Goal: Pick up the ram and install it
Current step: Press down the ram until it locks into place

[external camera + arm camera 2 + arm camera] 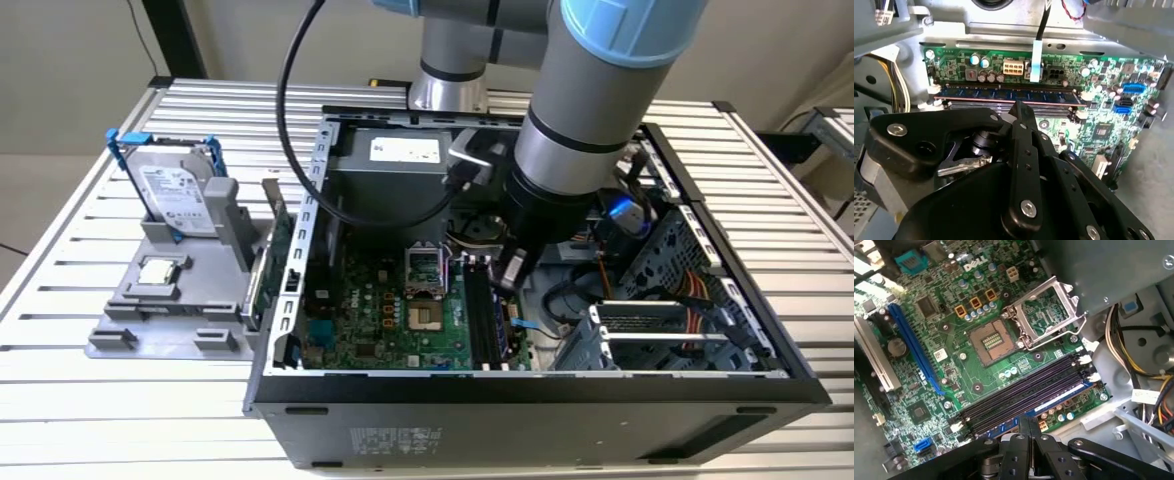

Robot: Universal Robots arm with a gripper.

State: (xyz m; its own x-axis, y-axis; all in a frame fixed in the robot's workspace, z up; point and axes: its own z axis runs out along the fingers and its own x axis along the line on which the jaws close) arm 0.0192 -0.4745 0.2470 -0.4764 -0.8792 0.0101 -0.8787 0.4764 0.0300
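Bluish-green ram stick stands edgewise in its motherboard slot at mid-frame; black gripper bears on its edge, seemingly pressing it home, fingers pressed together.

I'm looking at a lab bench setup: a slatted aluminium worktop, an opened PC case, and a grey parts fixture beside it.
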